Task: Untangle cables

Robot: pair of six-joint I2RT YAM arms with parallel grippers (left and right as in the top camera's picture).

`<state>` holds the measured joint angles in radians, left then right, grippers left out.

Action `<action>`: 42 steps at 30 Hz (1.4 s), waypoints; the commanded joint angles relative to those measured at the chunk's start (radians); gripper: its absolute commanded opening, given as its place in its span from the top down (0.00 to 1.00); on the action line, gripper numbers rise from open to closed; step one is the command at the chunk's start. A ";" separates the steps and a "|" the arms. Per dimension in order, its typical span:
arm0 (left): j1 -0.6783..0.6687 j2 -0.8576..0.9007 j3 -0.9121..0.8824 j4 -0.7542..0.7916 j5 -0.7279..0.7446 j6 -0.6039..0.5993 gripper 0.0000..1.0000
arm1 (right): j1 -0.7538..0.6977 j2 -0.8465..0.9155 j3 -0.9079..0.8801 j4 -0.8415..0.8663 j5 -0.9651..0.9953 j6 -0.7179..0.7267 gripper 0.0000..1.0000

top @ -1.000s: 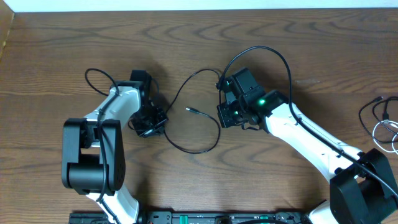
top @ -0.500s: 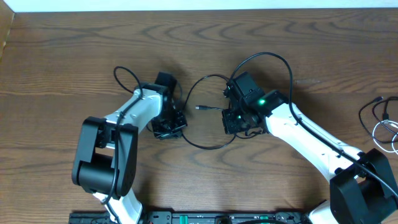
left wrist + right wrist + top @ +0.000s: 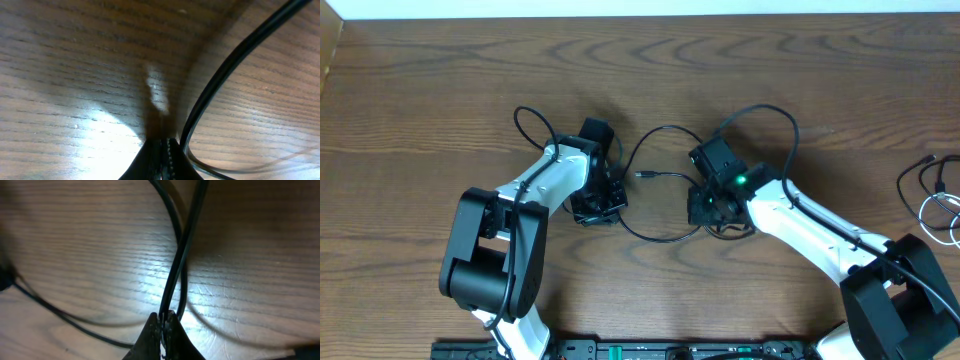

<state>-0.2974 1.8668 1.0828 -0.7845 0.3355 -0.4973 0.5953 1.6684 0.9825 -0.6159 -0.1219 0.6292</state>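
To do this well, I'd say the left gripper [image 3: 600, 205] and right gripper [image 3: 708, 208] should draw apart slowly and low over the worktop [image 3: 420, 80], so the black cable [image 3: 655, 238] slips free where its strands cross instead of cinching. It lies mid-worktop as a slack loop between them, with its plug end [image 3: 642, 174] loose; the right gripper is clamped on a strand, while the left one's fingers [image 3: 161, 155] are pressed together with the cable hard beside them, pinched or not I cannot tell. Both arms reach in from the near edge with wrists tipped down, and the spare cables [image 3: 932, 190] lie by the right edge.
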 commanded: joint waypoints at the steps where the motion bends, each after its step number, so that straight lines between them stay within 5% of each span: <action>1: -0.003 0.025 -0.019 0.002 -0.007 -0.005 0.92 | 0.004 -0.013 -0.047 0.040 0.010 0.048 0.99; 11: -0.003 0.025 -0.019 0.002 -0.007 -0.005 0.92 | 0.004 -0.013 -0.103 0.101 0.010 0.097 0.90; 42: -0.003 0.025 -0.019 0.002 -0.006 -0.005 0.92 | 0.028 -0.011 -0.181 0.159 0.082 0.231 0.88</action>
<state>-0.2974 1.8668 1.0821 -0.7837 0.3359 -0.4973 0.6170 1.6665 0.8314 -0.4679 -0.0628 0.8299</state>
